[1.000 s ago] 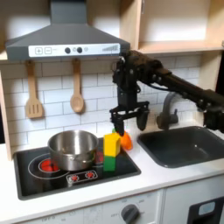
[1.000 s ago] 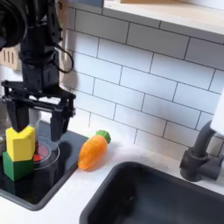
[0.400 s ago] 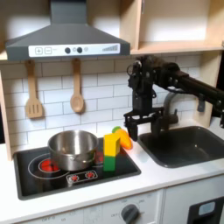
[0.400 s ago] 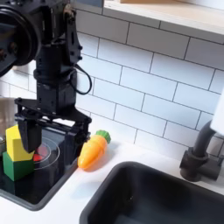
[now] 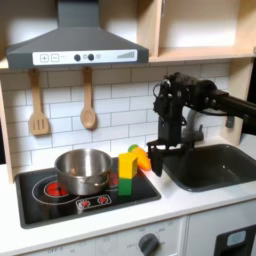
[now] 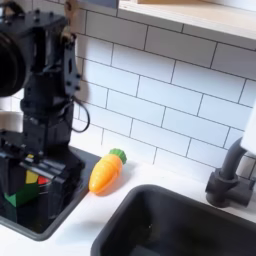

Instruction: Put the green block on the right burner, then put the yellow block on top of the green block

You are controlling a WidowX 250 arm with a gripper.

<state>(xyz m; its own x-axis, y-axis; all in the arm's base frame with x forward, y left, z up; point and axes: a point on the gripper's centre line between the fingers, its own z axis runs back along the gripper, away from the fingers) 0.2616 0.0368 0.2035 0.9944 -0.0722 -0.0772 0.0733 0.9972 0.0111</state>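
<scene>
The yellow block [image 5: 129, 163] stands on top of the green block [image 5: 126, 185] at the stove's right side in the first exterior view, beside the pot. My gripper [image 5: 158, 163] hangs open and holds nothing, just right of the stack, over the counter between stove and sink. In the second exterior view the gripper [image 6: 30, 195] is close to the camera at the left. Between its dark fingers [image 6: 55, 192] show slivers of the yellow block [image 6: 31, 178] and the green block [image 6: 22, 195].
A steel pot [image 5: 83, 170] sits on the black stove [image 5: 50, 200]. An orange carrot [image 6: 106, 172] lies on the counter by the wall. A dark sink [image 5: 212, 166] with a faucet [image 6: 232, 175] is to the right in both exterior views. Wooden utensils [image 5: 38, 105] hang on the tiles.
The gripper has moved away from above the stack, rightward in the first exterior view and lower, staying open. The yellow block remains on the green block.
</scene>
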